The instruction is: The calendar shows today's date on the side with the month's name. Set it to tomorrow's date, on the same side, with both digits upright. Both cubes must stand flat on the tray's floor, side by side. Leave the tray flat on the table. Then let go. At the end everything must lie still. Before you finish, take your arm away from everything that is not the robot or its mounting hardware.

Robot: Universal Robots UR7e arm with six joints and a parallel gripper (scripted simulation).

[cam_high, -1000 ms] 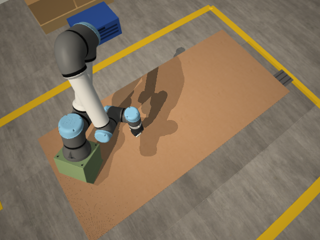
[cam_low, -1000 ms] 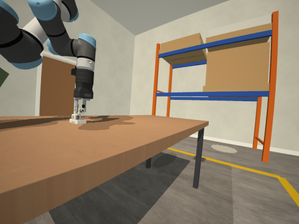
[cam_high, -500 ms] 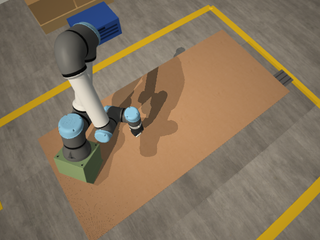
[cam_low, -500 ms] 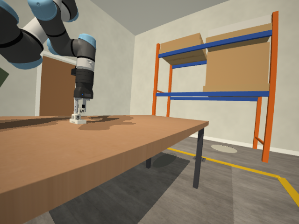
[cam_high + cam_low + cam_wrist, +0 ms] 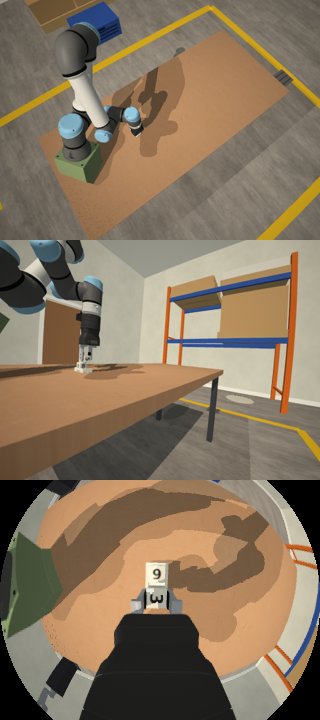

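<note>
My gripper [image 5: 138, 134] [image 5: 86, 359] [image 5: 156, 595] points straight down near the arm's base and is shut on a white date cube [image 5: 88, 358] [image 5: 156, 598]. The held cube shows a 5 in the exterior view and a 3 on its top face in the wrist view. It hangs a little above the level of the other white cube [image 5: 81, 365] [image 5: 156, 574]. That cube stands in the small white tray [image 5: 83, 370] and shows 0 and 8 on its sides and a 9 on top. I cannot make out the month's name.
The tray rests on a long brown table [image 5: 206, 90] [image 5: 129, 395]. The arm's green base block [image 5: 80, 165] stands at the table's near-left end. An orange and blue shelf rack with cardboard boxes [image 5: 232, 317] stands against the far wall, away from the table.
</note>
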